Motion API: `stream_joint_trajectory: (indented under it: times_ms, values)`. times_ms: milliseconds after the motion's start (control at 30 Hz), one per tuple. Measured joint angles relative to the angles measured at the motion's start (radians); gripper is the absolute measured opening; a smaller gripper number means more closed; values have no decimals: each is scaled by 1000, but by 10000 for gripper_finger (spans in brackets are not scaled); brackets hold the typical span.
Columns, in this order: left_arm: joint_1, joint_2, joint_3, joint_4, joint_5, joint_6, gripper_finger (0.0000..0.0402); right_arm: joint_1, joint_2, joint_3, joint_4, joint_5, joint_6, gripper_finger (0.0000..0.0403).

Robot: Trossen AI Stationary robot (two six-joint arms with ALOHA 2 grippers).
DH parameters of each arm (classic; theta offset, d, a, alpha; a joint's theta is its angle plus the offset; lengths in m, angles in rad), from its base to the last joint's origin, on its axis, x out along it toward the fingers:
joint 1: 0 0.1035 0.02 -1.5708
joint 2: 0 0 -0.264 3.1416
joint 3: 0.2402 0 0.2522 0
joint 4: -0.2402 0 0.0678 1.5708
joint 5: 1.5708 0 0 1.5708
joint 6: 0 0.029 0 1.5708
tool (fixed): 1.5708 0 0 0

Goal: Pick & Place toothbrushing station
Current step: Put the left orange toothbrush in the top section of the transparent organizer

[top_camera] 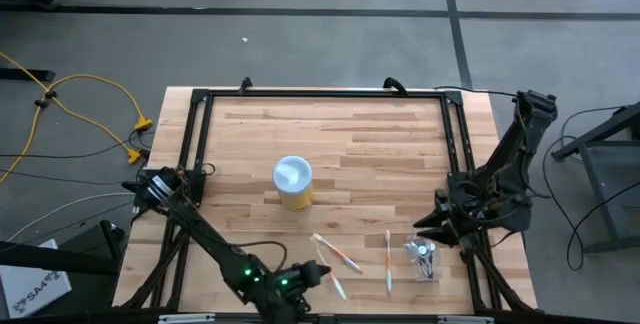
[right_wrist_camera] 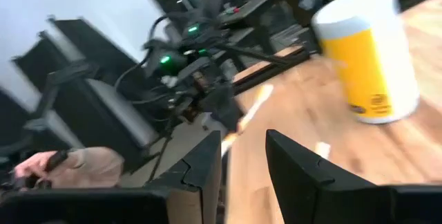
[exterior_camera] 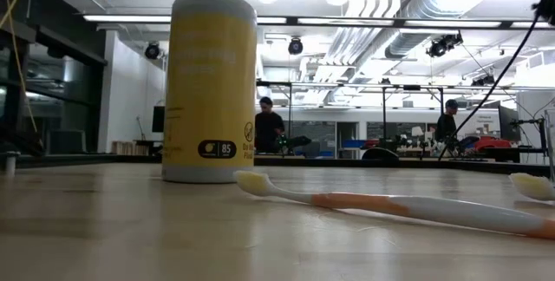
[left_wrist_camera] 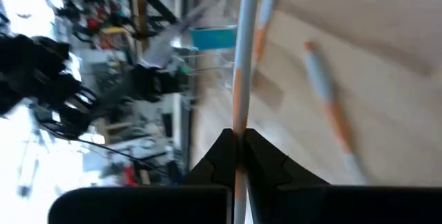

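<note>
My left gripper (top_camera: 318,272) is at the table's near edge, shut on a white and orange toothbrush (left_wrist_camera: 243,72). Two more toothbrushes (top_camera: 337,252) (top_camera: 388,261) lie flat on the wood to its right. The clear holder cup (top_camera: 422,257) stands beyond them, something teal showing in it (left_wrist_camera: 210,39). My right gripper (right_wrist_camera: 242,162) hovers open near the right rail, just behind the cup, with nothing between its fingers. It faces the left arm. My left gripper pinches the toothbrush's handle (left_wrist_camera: 239,135) between its two fingers. The handle runs on well past the fingertips toward the cup, and a short end sticks out behind them. In the right wrist view the toothbrush (right_wrist_camera: 252,106) juts out from the gripper above the wood.
A tall yellow canister with a white lid (top_camera: 292,184) stands upright at the table's middle. A black metal frame (top_camera: 320,92) runs along the table's far, left and right edges. Bare wood lies between the canister and the far rail.
</note>
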Motion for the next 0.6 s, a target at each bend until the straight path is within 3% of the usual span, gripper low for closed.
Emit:
stream_joint_trajectory:
  times_ms: [200,600]
  values:
    - [48,0,0,158,0,278,3,-177,77,0,207,-325,-92,107]
    - [114,-1,0,324,5,729,3,-493,95,0,202,-850,-67,107]
